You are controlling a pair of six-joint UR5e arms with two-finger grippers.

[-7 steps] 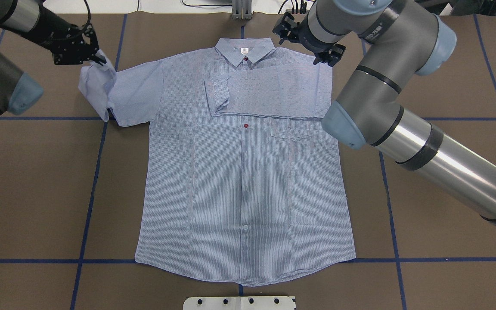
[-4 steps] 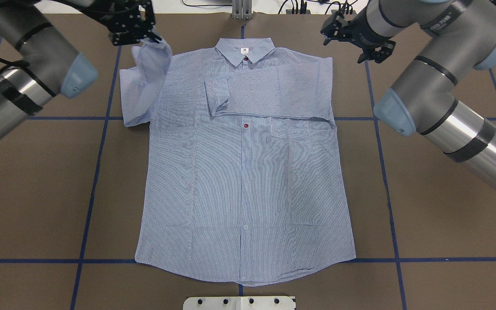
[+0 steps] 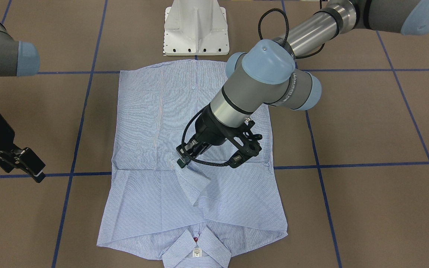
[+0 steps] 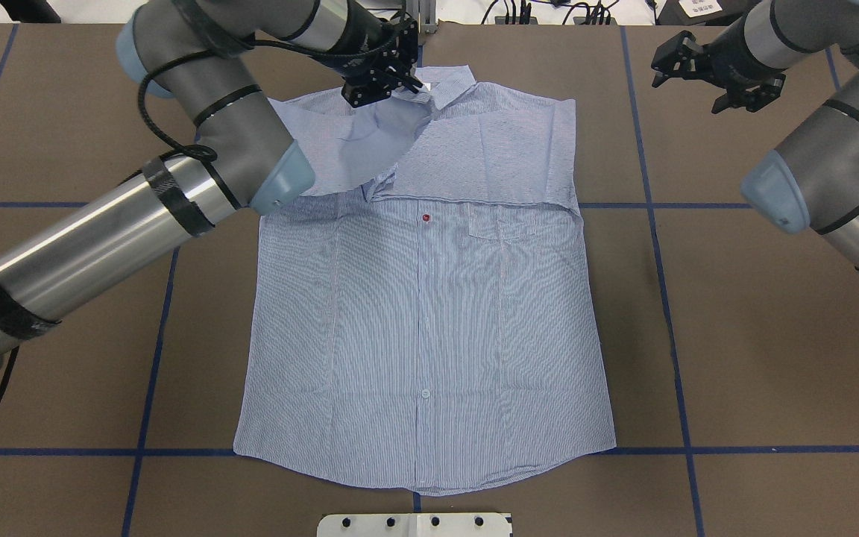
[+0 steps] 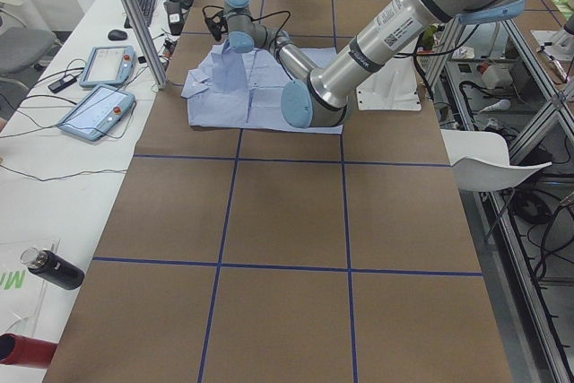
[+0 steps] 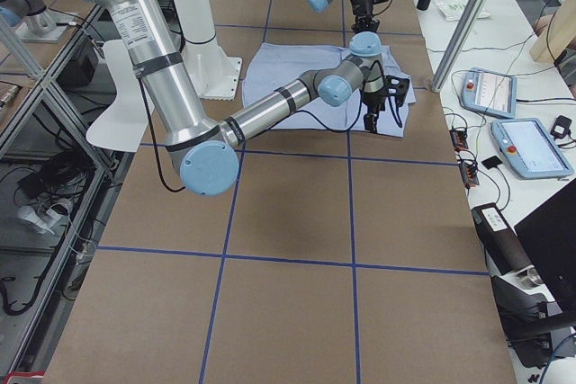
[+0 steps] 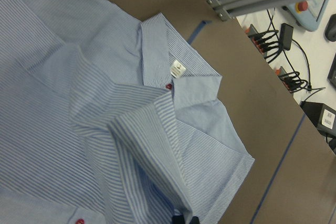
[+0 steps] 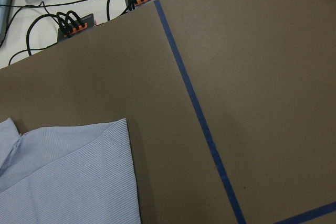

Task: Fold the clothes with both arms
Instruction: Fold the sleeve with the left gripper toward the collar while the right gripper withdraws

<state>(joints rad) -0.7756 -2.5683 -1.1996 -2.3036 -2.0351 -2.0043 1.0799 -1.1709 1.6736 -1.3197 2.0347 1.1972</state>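
Striped shirt [image 4: 429,335] on table [image 4: 735,335]: sleeve [image 4: 355,149] pinched in left hand [image 3: 181,162], chest [image 4: 429,253] beneath it; right hand [image 4: 705,74] wide, empty, off the cloth

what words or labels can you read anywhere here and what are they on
None can be read in full.
Neck label on the shirt: small dark mark, too small to read.
Print on the right arm: blurred.
Barcode sticker on a black box: too small.
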